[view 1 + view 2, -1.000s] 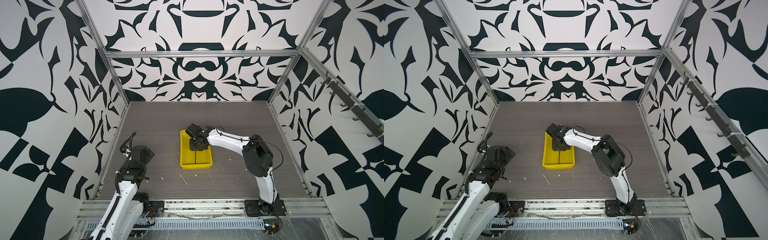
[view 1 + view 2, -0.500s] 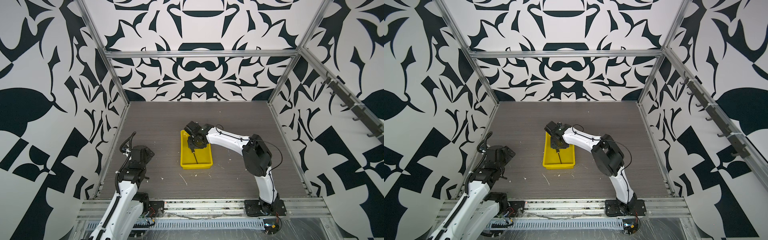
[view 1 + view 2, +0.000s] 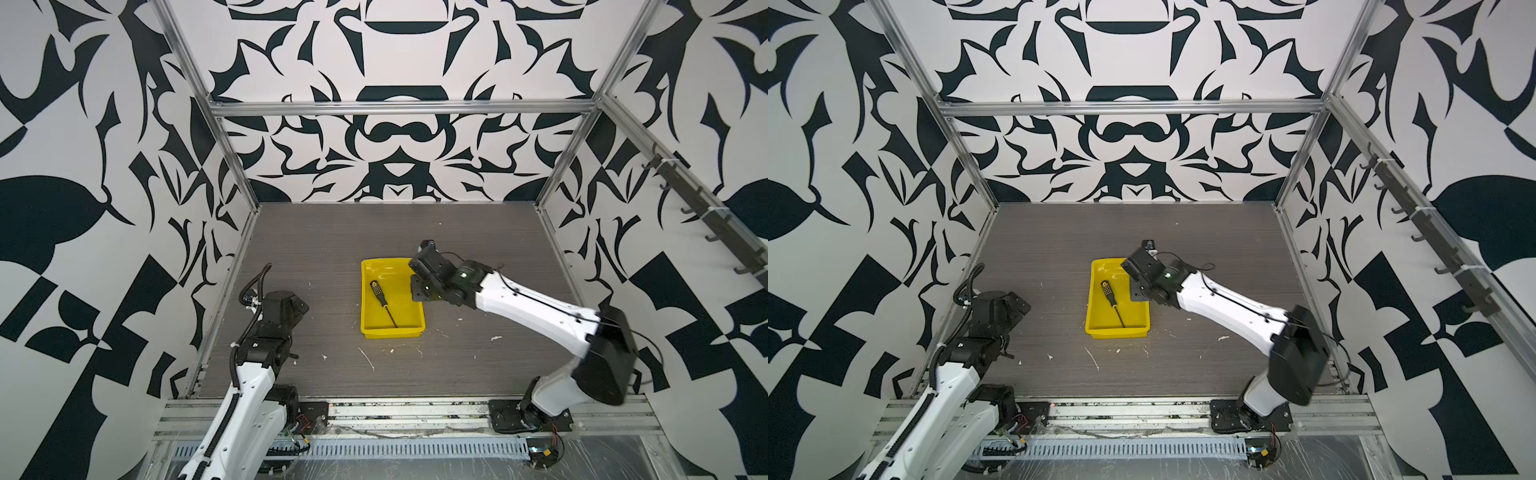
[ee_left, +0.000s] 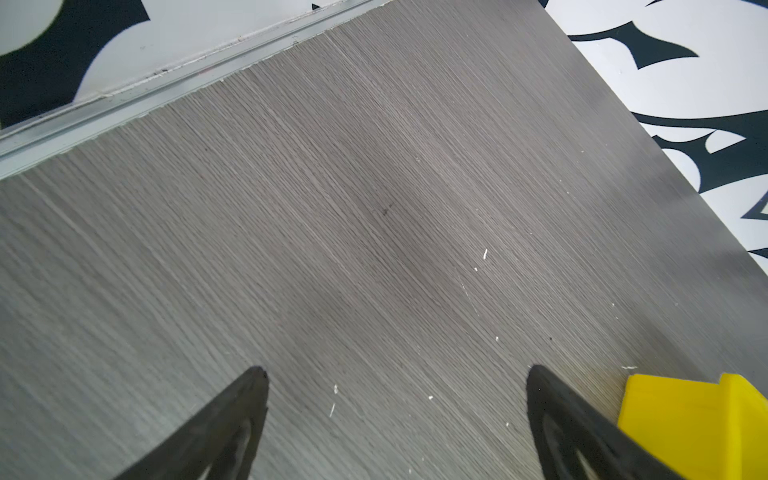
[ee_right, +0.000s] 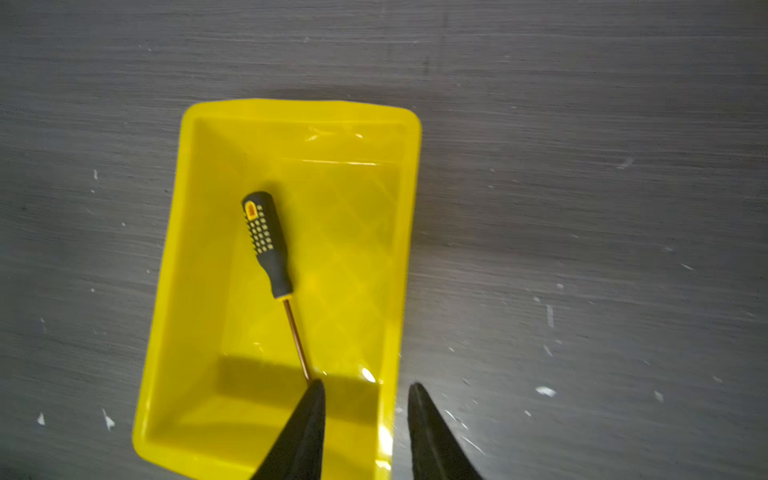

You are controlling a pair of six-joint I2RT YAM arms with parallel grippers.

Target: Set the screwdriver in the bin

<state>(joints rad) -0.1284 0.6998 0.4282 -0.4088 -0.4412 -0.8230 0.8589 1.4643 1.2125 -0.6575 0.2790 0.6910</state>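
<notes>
Lying flat inside the yellow bin (image 5: pixel 299 109), the black-handled screwdriver (image 5: pixel 270 249) rests at a slant on the glossy floor. Its handle is toward the bin's middle and its thin shaft runs to the short wall nearest the robot's base in both top views. By this look, the task is done.

My right fingers (image 5: pixel 307 432) hang parted and empty above that end of the bin. One tip is over the shaft's end without touching it, and the other is out past the rim over the table (image 5: pixel 582 166).

Were I to lift the tool again, I would judge it light and stiff. The slim bare shaft looks apt to slip or roll, and the slick bin floor may let it skate. The ribbed, yellow-dotted handle is the place to close on, across its thick middle.

My left fingers (image 4: pixel 232 432) are spread wide on nothing, well apart from the work over bare table, with one corner of the bin just beside them.

Count: one screwdriver, one bin, two arms, two pairs of fingers, and white flecks (image 5: pixel 545 390) scattered on the table, too many to number.
</notes>
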